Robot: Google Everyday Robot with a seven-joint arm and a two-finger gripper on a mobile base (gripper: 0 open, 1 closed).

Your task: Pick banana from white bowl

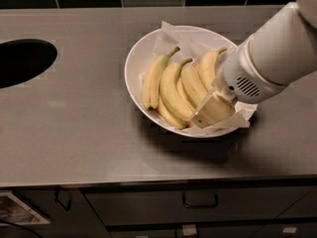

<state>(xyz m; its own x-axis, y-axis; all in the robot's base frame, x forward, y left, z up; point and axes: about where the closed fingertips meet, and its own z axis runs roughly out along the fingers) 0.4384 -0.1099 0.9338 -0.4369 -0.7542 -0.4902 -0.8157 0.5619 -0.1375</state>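
My gripper [208, 114] is low inside the bowl [130, 68], at about 4 o'clock from its centre, just over the lower ends of the bananas [171, 88] on that side. My gripper stands part open; I cannot tell whether it touches any fruit. My arm [277, 53] comes in from 2 o'clock and covers the bowl's rim at 3 o'clock.

The bananas lie side by side in the bowl, from its 9 o'clock side across the centre to the right, stems pointing to roughly 1 o'clock. They rest on the crumpled paper [171, 33] that lines the bowl; the paper stands up past the rim at 12 o'clock and spills over it at 4 o'clock.

The bowl sits on the grey tabletop [74, 133], right of the middle. Well apart from it, at 9 o'clock, is a dark oval hole [20, 61] in the tabletop. Below the front edge, at 6 o'clock, runs a drawer [148, 207] with a handle [200, 201].
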